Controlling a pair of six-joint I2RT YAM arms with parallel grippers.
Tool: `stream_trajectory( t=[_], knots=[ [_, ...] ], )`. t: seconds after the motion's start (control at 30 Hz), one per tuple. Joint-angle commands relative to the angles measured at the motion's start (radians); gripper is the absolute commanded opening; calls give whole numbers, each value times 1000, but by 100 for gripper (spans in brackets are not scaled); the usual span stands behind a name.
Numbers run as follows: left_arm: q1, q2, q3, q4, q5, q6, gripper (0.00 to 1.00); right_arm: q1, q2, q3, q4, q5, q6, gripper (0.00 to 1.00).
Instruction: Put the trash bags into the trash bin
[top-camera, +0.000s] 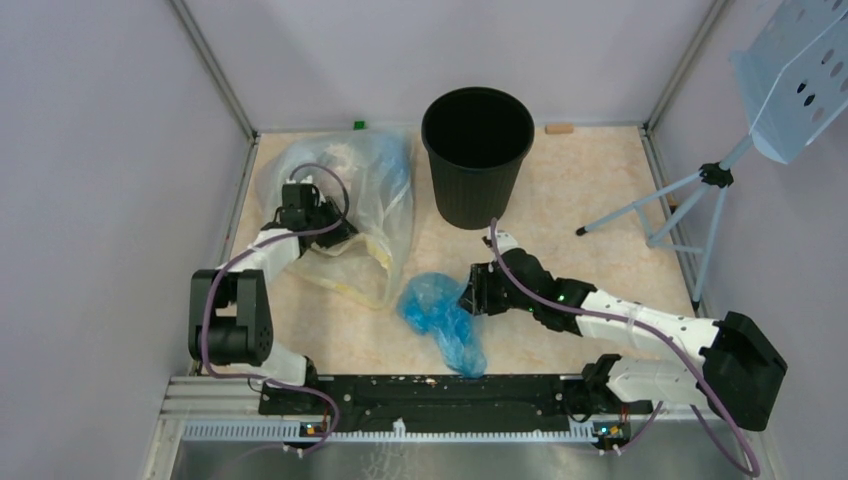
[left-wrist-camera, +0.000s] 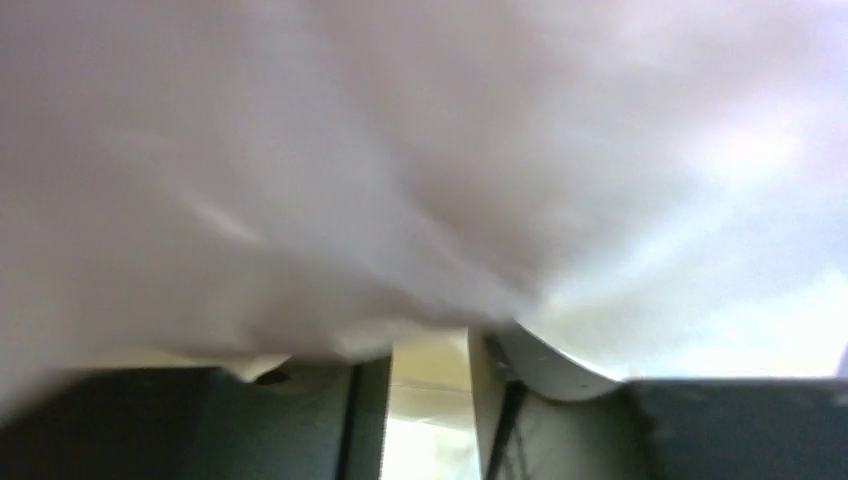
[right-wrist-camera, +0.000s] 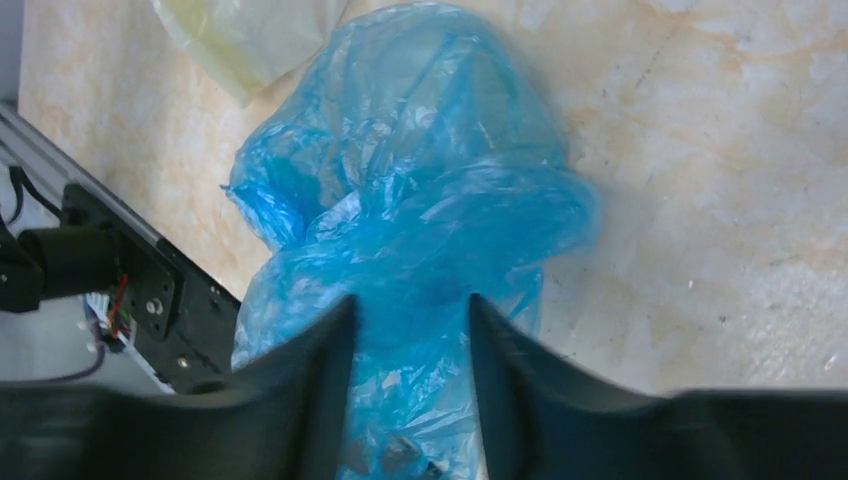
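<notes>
One arm is placed for the pick: the right gripper (top-camera: 470, 292) sits at the right-hand edge of the trash bag (top-camera: 443, 320), while the left gripper (top-camera: 325, 218) is well apart from it, down against the clear bag (top-camera: 375, 200) on the far left of the table (top-camera: 600, 190). The trash bag lies crumpled flat on the table, between the arm bases and the trash bin (top-camera: 475, 195), and no part of it is in the bin. In the top view its long axis runs from the far left to the near right, ending close to the base rail. In the right wrist view, the right gripper (right-wrist-camera: 410, 305) points along that axis, so the trash bag (right-wrist-camera: 420, 200) stretches away straight ahead of the fingers, and its narrow waist fills the gap between them. The jaws stand spread, one on each side of the blue film; no pinch is visible. Judgement: closing across the waist is the move this alignment suits, and the lift then has to travel away from the bases toward the trash bin, which stands upright beyond the wrist with its mouth open upward. For the left gripper (left-wrist-camera: 430, 345), the left wrist view shows only pale, blurred film draped over two fingers with a narrow gap; whether they pinch that film cannot be determined.
</notes>
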Motion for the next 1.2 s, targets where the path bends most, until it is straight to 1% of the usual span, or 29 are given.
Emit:
stream_trajectory(
  t=[0.0, 0.03, 0.07, 0.13, 0.17, 0.27, 0.37, 0.47, 0.57, 0.63, 0.73, 0.83, 0.93, 1.03, 1.17],
  knots=[
    [-57, -171, 17, 34, 255, 85, 42, 8, 5, 36, 89, -48, 0, 32],
    [-89, -217, 11, 18, 253, 101, 46, 8, 7, 41, 96, -56, -4, 24],
    [-131, -265, 10, -6, 243, 116, 48, 8, 9, 47, 97, -61, -7, 15],
    [-217, -344, 23, -81, 207, 139, 52, 8, 13, 64, 108, -82, -19, 4],
    [-258, -382, 28, -109, 198, 145, 53, 8, 15, 71, 116, -94, -27, 0],
    [-337, -483, 22, -168, 214, 145, 53, 8, 10, 95, 138, -157, -51, 0],
    [-357, -564, -6, -184, 276, 141, 56, 8, -25, 97, 182, -205, -73, 0],
    [-358, -598, -68, -108, 401, 141, 63, 9, -65, 90, 194, -232, -103, 0],
    [-359, -571, -115, -18, 587, 128, 71, 8, -73, 95, 177, -259, -134, 0],
    [-367, -549, -135, 40, 662, 108, 73, 9, -67, 98, 168, -294, -151, 0],
    [-391, -541, -146, 73, 672, 121, 76, 9, -66, 81, 186, -343, -163, 0],
    [-420, -518, -166, 108, 728, 127, 76, 8, -75, 69, 195, -337, -157, 0],
    [-458, -493, -191, 125, 731, 135, 77, 9, -72, 72, 196, -333, -157, 0],
    [-476, -479, -232, 135, 725, 140, 74, 8, -64, 78, 195, -337, -157, 0],
    [-497, -452, -258, 195, 733, 100, 70, 8, -53, 81, 204, -347, -156, 0]
  ],
)
